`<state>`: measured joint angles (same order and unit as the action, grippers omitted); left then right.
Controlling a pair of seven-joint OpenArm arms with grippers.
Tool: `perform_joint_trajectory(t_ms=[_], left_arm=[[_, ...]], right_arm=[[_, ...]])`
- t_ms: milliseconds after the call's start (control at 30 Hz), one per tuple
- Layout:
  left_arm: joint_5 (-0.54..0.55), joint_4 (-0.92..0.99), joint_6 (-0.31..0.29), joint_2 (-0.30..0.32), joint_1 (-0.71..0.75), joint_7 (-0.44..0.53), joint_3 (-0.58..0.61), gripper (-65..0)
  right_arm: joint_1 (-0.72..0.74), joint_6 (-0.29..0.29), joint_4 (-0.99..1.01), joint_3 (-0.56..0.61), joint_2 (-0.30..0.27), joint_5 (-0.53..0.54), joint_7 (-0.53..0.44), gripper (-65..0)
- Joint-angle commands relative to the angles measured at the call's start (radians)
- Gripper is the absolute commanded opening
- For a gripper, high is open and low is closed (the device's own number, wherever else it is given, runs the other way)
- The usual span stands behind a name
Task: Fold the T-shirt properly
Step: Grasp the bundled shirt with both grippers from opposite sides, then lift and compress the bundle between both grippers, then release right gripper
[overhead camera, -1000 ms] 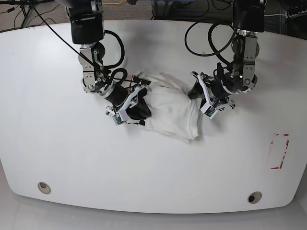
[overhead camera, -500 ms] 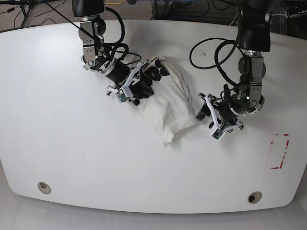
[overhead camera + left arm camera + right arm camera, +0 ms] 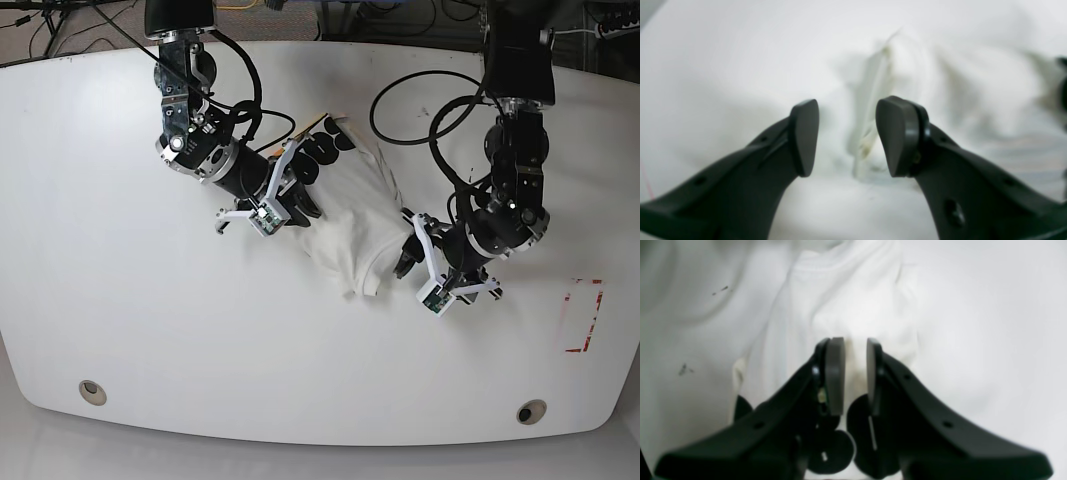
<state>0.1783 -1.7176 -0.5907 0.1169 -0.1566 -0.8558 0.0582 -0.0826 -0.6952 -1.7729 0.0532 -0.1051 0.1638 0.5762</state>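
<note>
The big white table (image 3: 130,320) holds the bunched T-shirt (image 3: 350,225). Right gripper (image 3: 855,373) hovers above its cloth; left gripper (image 3: 846,136) looks spread apart beside it. Dark cables (image 3: 420,15) lie behind.

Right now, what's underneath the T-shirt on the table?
Only the white table shows around the bunched T-shirt. Whatever lies beneath its folds is covered, so that cannot be seen.
</note>
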Motion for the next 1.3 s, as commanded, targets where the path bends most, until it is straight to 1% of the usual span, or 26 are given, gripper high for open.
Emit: perform_joint_trajectory(t_ms=[0, 100, 200, 267, 300, 400, 533, 600, 667, 767, 833, 1000, 1133, 1267], left_arm=[[0.010, -0.083, -0.001, -0.019, 0.050, -0.021, -0.001, -35.0], [0.010, -0.134, -0.001, -0.053, 0.114, -0.021, 0.001, -35.0], [0.010, -0.147, -0.025, -0.073, 0.182, -0.018, 0.021, -35.0], [0.008, -0.143, -0.044, -0.079, 0.205, -0.016, 0.036, -35.0], [0.008, -0.141, -0.051, -0.079, 0.217, -0.016, 0.044, -35.0], [0.008, -0.127, -0.059, -0.102, 0.254, -0.015, 0.061, -35.0], [0.008, -0.101, -0.061, -0.116, 0.283, -0.004, 0.062, -35.0], [0.008, -0.069, -0.061, -0.115, 0.291, 0.022, 0.067, -35.0], [0.008, 0.001, -0.061, -0.115, 0.295, 0.071, 0.067, -35.0], [0.007, 0.106, -0.061, -0.115, 0.292, 0.103, 0.068, -35.0], [0.007, 0.201, -0.061, -0.113, 0.257, 0.112, 0.068, -35.0], [0.007, 0.348, -0.061, -0.101, 0.173, 0.148, 0.062, -35.0], [0.008, 0.371, -0.059, -0.041, 0.133, 0.160, 0.062, -35.0], [0.008, 0.345, -0.061, -0.024, 0.102, 0.154, 0.062, -35.0]], right_arm=[[0.034, 0.001, 0.008, -0.003, -0.005, 0.013, -0.023, -53.7], [0.056, 0.001, 0.060, -0.003, -0.006, 0.012, -0.025, -53.9], [0.076, -0.001, 0.118, -0.003, -0.009, 0.012, -0.029, -53.9], [0.082, -0.002, 0.156, -0.003, -0.015, 0.010, -0.054, -53.9], [0.079, -0.003, 0.178, -0.003, -0.031, 0.010, -0.080, -53.9], [0.076, -0.003, 0.226, -0.003, -0.054, 0.016, -0.141, -53.9], [0.063, -0.003, 0.265, -0.003, -0.058, 0.013, -0.167, -53.9], [0.056, -0.003, 0.276, -0.003, -0.058, 0.013, -0.169, -53.9], [0.047, -0.003, 0.281, -0.003, -0.058, 0.013, -0.169, -53.9], [0.024, -0.003, 0.281, -0.003, -0.058, 0.013, -0.169, -53.9], [0.004, -0.003, 0.276, -0.003, -0.057, 0.013, -0.170, -54.1], [-0.030, -0.003, 0.276, -0.002, -0.052, 0.020, -0.200, -54.1], [-0.053, -0.002, 0.275, 0.001, -0.049, 0.021, -0.215, -54.1], [-0.058, -0.001, 0.267, -0.002, -0.012, 0.021, -0.210, -54.1]])
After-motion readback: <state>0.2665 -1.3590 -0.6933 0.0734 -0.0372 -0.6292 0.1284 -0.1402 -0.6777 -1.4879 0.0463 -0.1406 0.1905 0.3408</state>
